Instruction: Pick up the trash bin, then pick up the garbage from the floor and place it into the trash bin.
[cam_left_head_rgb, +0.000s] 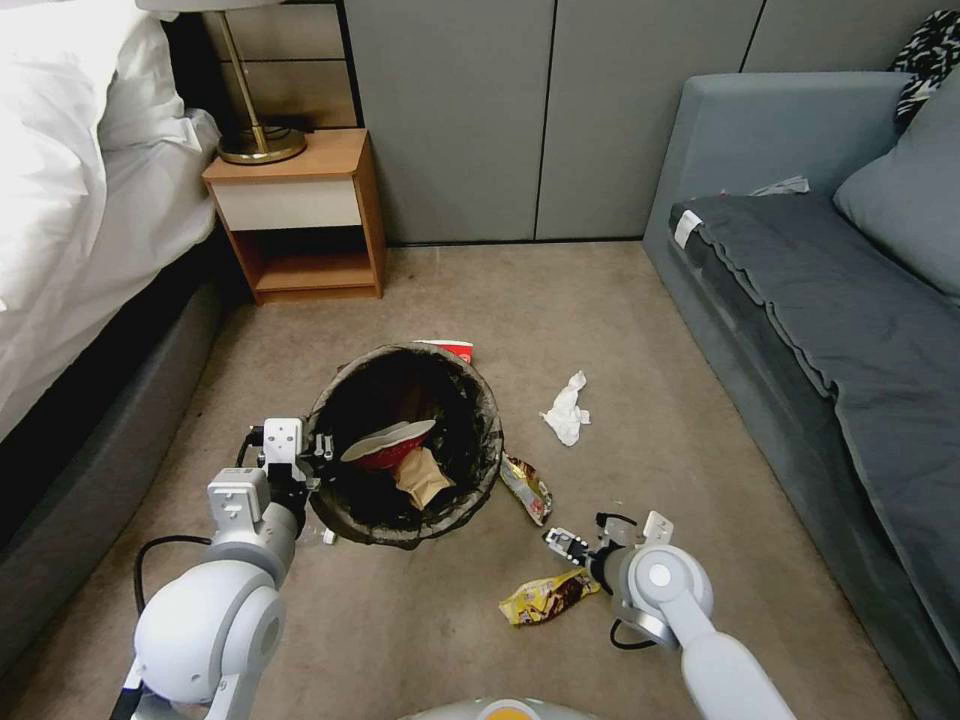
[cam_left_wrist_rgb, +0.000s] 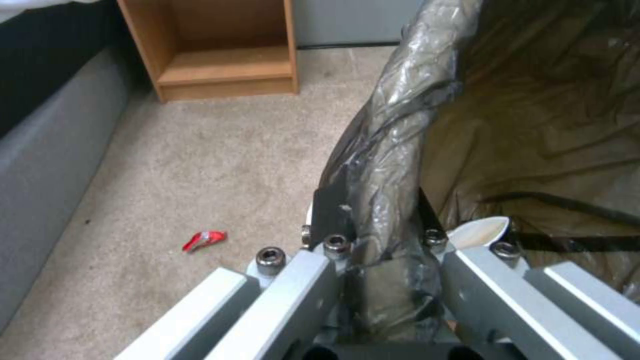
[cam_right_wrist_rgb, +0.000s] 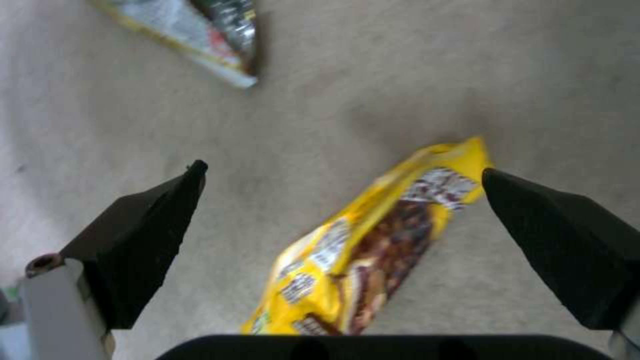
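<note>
The trash bin (cam_left_head_rgb: 405, 445) sits at the centre of the head view, its dark bag (cam_left_wrist_rgb: 400, 150) folded over the rim. The left tool (cam_left_head_rgb: 318, 452) is at about 9 o'clock of the bin, and the left wrist view shows its jaws clamped on the bag-covered rim, one finger (cam_left_wrist_rgb: 330, 210) on the outside of the wall and the other inside. In the bin lie a red-and-white paper bowl (cam_left_head_rgb: 390, 442) and, just beside it at its 5 o'clock, a crumpled tan paper bag (cam_left_head_rgb: 422, 478). A red-and-white carton (cam_left_head_rgb: 448, 348) shows past the bin's far edge at 12 o'clock.

On the beige carpet floor (cam_left_head_rgb: 600, 300) several pieces of garbage lie loose. A crumpled white tissue (cam_left_head_rgb: 566, 410) lies at 3 o'clock of the bin, near it. A colourful snack wrapper (cam_left_head_rgb: 527, 487) lies just beside the bin at about 4 o'clock. A yellow snack wrapper (cam_left_head_rgb: 547, 598) lies at 5 o'clock, farther out. A small red wrapper scrap (cam_left_wrist_rgb: 205, 239) lies on the carpet on the bed side of the bin.

The right tool (cam_left_head_rgb: 566, 543) is low over the floor at 4 o'clock of the bin, between the two snack wrappers. Its jaws stand wide apart and grip nothing; in the right wrist view the yellow wrapper's end lies between the black fingers (cam_right_wrist_rgb: 143, 240), close to one of them.

A wooden nightstand (cam_left_head_rgb: 300, 215) stands at 11 o'clock, with a bed (cam_left_head_rgb: 80, 200) at 9 o'clock and a grey sofa (cam_left_head_rgb: 830, 300) at 3 o'clock.
</note>
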